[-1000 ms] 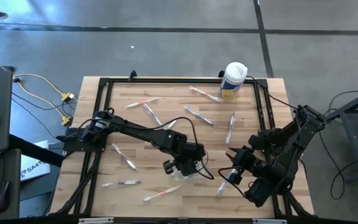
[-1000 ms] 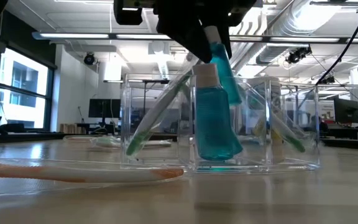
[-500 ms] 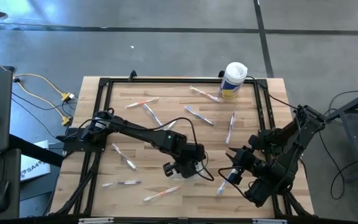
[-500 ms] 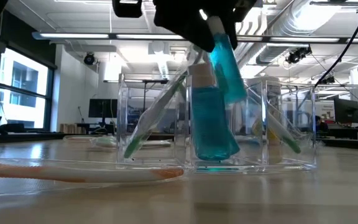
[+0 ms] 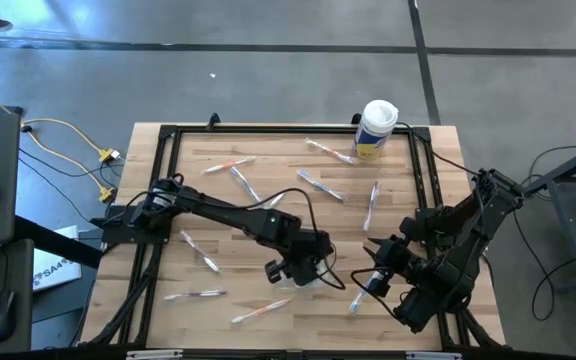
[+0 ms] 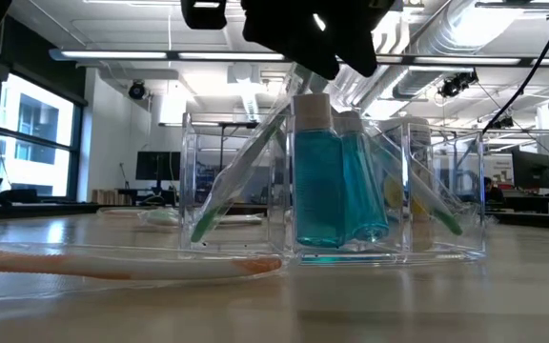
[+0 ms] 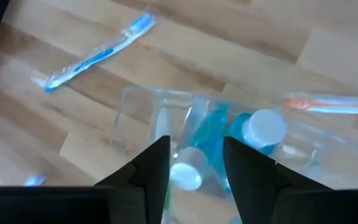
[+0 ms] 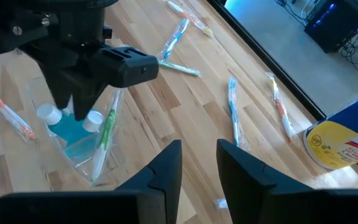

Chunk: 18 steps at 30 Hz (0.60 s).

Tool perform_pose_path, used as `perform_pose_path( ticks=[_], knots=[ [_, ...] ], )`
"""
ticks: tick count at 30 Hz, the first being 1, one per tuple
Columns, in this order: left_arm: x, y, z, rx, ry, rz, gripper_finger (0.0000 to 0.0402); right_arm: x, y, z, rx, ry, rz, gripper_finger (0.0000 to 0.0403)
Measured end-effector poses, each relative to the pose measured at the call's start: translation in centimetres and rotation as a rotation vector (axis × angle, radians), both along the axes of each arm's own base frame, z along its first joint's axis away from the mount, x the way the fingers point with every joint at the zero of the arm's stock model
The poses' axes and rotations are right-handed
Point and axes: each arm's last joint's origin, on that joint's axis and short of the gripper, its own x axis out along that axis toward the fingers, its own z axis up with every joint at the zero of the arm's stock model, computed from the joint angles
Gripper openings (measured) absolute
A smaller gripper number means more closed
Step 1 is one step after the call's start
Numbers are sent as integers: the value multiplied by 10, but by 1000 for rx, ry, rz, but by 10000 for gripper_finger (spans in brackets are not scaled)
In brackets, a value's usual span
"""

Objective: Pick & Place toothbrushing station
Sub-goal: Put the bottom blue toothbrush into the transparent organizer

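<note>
Toothbrushing station (image 6: 336,191), a clear plastic holder split into compartments, stands on the wooden counter (image 5: 268,215) toward its near edge, roughly midway across. In the low view its middle compartment holds two small bottles of blue-green liquid with white caps (image 6: 336,186), standing upright side by side, while green-tipped toothbrushes (image 6: 236,176) lean at an angle in the compartments on either side. The left claw (image 5: 303,270) hangs directly above the holder; from the left wrist view its two dark fingers (image 7: 157,165) stand apart, released, with the white bottle caps (image 7: 263,127) visible between and below them and nothing gripped. The right claw (image 5: 376,280) waits just beside the station on the right side of the counter, its fingers (image 8: 166,165) parted with only bare wood between them, pointing toward the holder. Wrapped toothbrushes lie scattered flat over the counter: an orange-ended one (image 6: 122,265) lies just in front of the station in the low view, a blue one (image 7: 95,53) lies near the holder in the left wrist view, and several more (image 5: 318,185) are spread across the far half. A white canister with a yellow label (image 5: 376,128) stands upright at the far edge, well apart from the station.
</note>
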Motion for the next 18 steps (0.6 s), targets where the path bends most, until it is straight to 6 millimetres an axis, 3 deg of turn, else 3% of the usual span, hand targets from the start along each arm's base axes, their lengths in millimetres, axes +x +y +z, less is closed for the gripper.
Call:
perform_pose_path(
  ticks=[8,18],
  knots=[
    [-5,-5,10,193,-84,117,147,0,0,0,0,0,0,93],
    [-41,-19,82,-8,-263,227,148,0,0,0,-2,25,13,93]
  ],
)
